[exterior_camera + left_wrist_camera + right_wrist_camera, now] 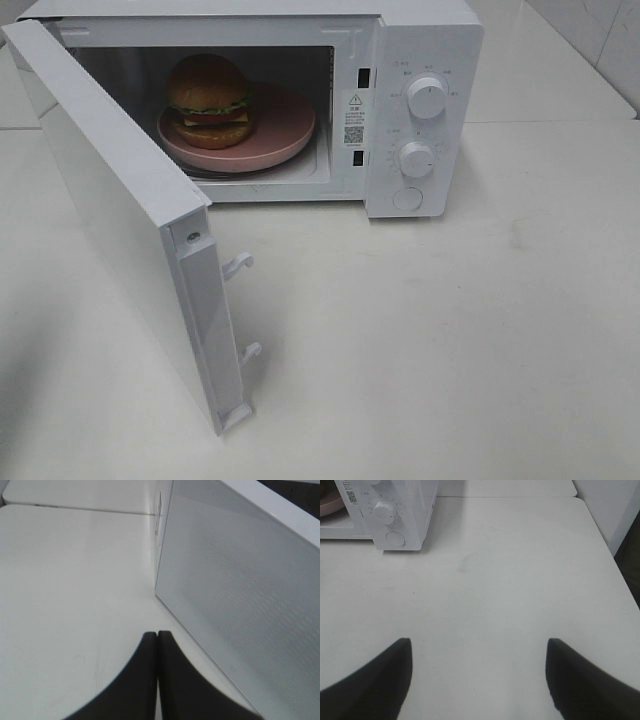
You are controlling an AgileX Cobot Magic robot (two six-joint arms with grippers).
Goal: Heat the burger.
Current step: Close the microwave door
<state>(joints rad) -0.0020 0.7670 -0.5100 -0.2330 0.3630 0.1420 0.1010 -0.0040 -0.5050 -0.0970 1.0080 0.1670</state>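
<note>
The burger (pixel 209 101) with its brown bun, lettuce and red layers sits on a pink plate (pixel 285 135) inside the white microwave (pixel 425 40). The microwave door (pixel 120 220) stands swung wide open toward the front left. Neither arm shows in the exterior high view. In the left wrist view my left gripper (pixel 158 635) is shut, fingertips pressed together with nothing between them, just beside the outer face of the door (pixel 250 605). My right gripper (pixel 480 647) is open over bare table, well away from the microwave (pixel 395 515).
The microwave's control panel carries two round knobs (pixel 427 97) (pixel 415 159) and a round button (pixel 408 199). Two white latch hooks (pixel 240 265) stick out from the door's free edge. A white wall edge (pixel 620 510) borders the table on the right.
</note>
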